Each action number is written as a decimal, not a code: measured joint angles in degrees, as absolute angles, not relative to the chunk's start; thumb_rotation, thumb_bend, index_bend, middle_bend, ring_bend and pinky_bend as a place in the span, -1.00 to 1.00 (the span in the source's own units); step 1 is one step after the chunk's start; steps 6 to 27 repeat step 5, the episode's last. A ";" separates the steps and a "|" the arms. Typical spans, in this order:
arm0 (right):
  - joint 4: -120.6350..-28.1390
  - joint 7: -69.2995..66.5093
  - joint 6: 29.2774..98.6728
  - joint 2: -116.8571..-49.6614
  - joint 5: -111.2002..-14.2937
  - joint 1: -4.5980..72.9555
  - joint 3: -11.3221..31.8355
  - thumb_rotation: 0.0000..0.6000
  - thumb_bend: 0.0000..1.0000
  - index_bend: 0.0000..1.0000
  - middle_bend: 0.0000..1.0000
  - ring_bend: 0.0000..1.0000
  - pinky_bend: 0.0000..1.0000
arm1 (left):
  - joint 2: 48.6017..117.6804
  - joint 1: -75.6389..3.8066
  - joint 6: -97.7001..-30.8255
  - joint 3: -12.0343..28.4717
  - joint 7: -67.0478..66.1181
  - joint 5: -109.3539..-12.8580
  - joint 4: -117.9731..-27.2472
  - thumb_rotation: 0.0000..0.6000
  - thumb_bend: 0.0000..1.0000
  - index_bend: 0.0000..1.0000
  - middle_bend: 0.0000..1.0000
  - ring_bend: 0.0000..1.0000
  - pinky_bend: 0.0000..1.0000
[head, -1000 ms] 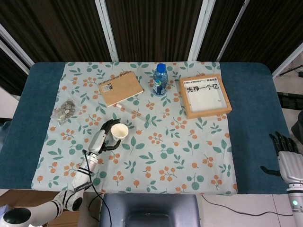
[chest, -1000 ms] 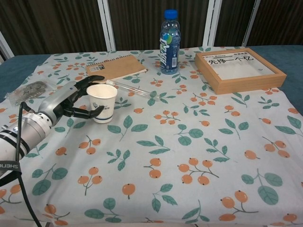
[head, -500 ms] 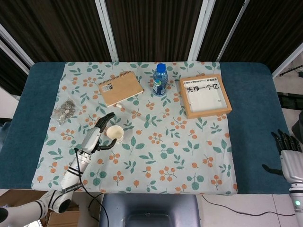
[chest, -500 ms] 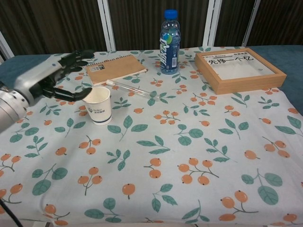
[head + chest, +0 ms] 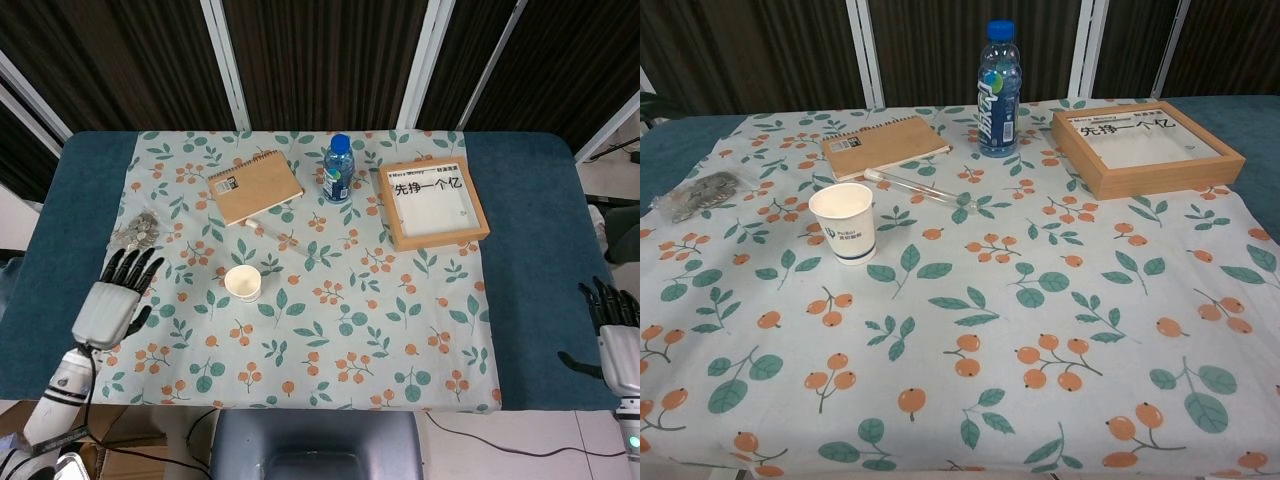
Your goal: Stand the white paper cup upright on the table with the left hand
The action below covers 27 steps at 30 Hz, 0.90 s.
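Note:
The white paper cup [image 5: 243, 283] stands upright, mouth up, on the flowered cloth left of centre, and nothing touches it. In the chest view the cup [image 5: 844, 222] stands alone. My left hand [image 5: 113, 300] hovers well to the cup's left over the cloth's left edge, fingers spread and empty. My right hand [image 5: 618, 335] is off the table's right edge, fingers apart, holding nothing. Only my left hand's fingertips show in the chest view.
A spiral notebook [image 5: 255, 186], a clear tube [image 5: 915, 187], a blue-capped water bottle [image 5: 338, 168] and a wooden framed picture [image 5: 434, 203] lie behind the cup. A bag of coins [image 5: 139, 232] sits at the cloth's left edge, close to my left hand.
My left hand let go of the cup and drew back to the left and toward me, nearly leaving the chest view. The cup stays upright. My right hand rose slightly.

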<state>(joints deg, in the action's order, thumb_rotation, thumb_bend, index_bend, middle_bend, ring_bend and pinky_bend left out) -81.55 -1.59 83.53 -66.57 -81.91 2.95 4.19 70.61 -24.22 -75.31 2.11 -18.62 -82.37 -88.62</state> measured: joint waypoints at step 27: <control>-82.19 -0.71 83.91 -66.68 -82.26 2.73 4.07 1.00 -0.90 -1.00 -1.00 -1.00 -1.00 | 68.18 -18.71 -78.89 0.29 -12.73 -81.52 -88.58 1.00 -0.24 -1.00 -1.00 -1.00 -1.00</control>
